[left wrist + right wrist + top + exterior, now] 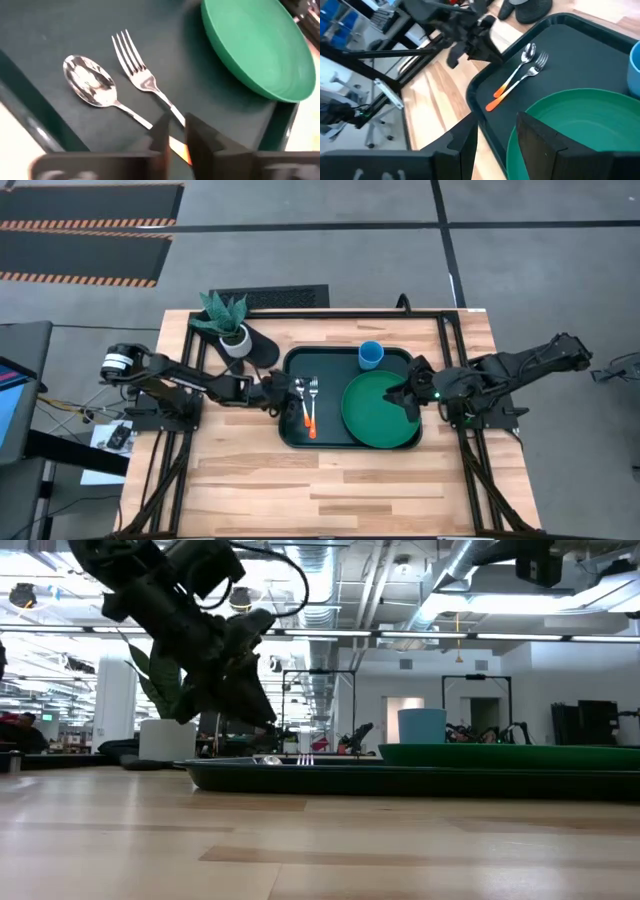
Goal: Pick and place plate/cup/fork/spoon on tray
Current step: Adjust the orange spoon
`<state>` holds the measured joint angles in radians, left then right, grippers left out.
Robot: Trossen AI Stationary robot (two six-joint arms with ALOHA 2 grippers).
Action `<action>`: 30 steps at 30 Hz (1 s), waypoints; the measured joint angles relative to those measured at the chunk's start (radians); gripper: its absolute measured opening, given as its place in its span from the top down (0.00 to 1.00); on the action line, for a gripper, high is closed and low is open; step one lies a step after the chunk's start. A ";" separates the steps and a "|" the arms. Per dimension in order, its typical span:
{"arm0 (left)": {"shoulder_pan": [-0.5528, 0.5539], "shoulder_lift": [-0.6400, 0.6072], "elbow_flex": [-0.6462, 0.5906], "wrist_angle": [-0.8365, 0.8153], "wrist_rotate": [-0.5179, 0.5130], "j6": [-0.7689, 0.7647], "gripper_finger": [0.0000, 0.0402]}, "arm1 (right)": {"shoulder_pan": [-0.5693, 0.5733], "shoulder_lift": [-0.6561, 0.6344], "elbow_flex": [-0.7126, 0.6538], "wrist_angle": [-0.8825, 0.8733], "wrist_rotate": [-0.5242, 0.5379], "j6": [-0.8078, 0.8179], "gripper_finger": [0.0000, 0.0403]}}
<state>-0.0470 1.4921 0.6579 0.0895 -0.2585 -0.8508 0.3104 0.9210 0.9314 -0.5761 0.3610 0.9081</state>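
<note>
The dark tray (296, 436) lies at the table's middle. On it the green plate (375, 412) rests flat at the right and the light-blue cup (371, 356) stands at the far edge. The spoon (92, 85) and the fork (132, 65) lie side by side at the left, orange handles toward the near edge. My left gripper (283, 395) hangs above the tray's left edge, over the handles, its fingers a narrow gap apart and empty. My right gripper (500, 142) is open, its fingers hanging high above the plate's right part (515, 145).
A white pot with a green plant (232, 330) stands on a dark base just off the tray's far left corner, close to my left arm. Bare wood (330, 490) stretches from the tray to the table's near edge.
</note>
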 joint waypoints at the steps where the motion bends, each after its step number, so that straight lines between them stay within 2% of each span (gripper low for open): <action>1: -0.014 0.000 0.000 0.001 -0.032 0.001 0.94 | -0.002 0.006 0.000 0.001 0.002 0.000 0.61; 6: -0.065 0.011 0.000 0.012 -0.097 -0.004 0.99 | -0.006 0.046 0.000 -0.004 0.005 0.005 0.61; 13: -0.132 0.079 0.023 0.056 -0.112 -0.021 1.00 | -0.006 0.124 0.000 0.011 0.005 0.006 0.61; 17: -0.183 0.043 0.049 0.045 -0.127 -0.038 1.00 | -0.025 0.221 0.005 0.079 -0.032 -0.051 0.62; 19: -0.211 -0.002 0.055 -0.006 -0.151 -0.058 1.00 | -0.051 0.292 0.028 0.132 -0.068 -0.105 0.65; 22: -0.258 -0.088 0.055 -0.177 -0.219 -0.149 1.00 | -0.094 0.426 0.106 0.198 -0.128 -0.202 0.70; 26: -0.338 -0.190 0.054 -0.406 -0.333 -0.297 1.00 | -0.133 0.614 0.234 0.192 -0.173 -0.324 0.78; 30: -0.404 -0.250 0.054 -0.529 -0.421 -0.397 1.00 | -0.143 0.780 0.363 0.195 -0.190 -0.413 0.89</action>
<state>-0.4506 1.2418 0.7116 -0.4394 -0.6799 -1.2479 0.1673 1.7008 1.2943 -0.3811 0.1707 0.4948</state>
